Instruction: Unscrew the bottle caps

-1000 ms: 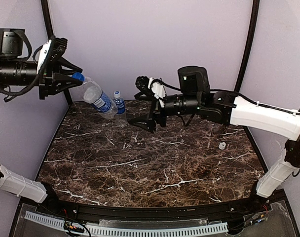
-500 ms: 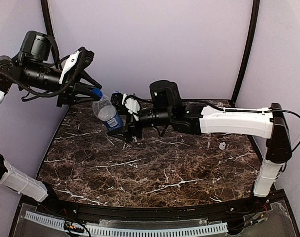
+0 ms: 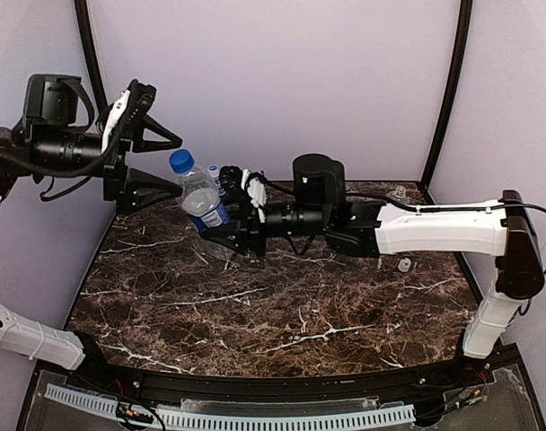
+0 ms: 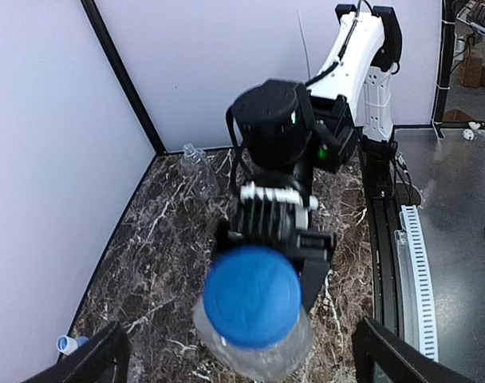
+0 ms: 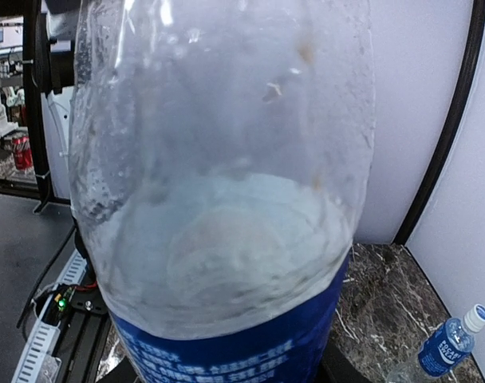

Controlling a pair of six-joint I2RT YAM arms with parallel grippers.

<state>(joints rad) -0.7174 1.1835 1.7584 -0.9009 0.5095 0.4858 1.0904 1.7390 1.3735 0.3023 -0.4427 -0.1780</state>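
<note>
Handover done: left gripper [image 3: 165,165] has released, jaws wide near the blue cap [image 3: 181,162], while my right gripper [image 3: 223,219] now clamps the blue-label bottle [image 3: 203,199] above the marble table [image 3: 282,305], left of centre, ready for unscrewing.

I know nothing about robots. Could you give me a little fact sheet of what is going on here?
Held bottle: held bottle, blue label, tilted, clamped by the right gripper
Its cap: blue cap, on
Left gripper: open, a finger on each side of the blue cap, apart from it
Other bottles: small bottle, white cap on; clear bottle at the back
Loose cap: white cap on the table
</note>
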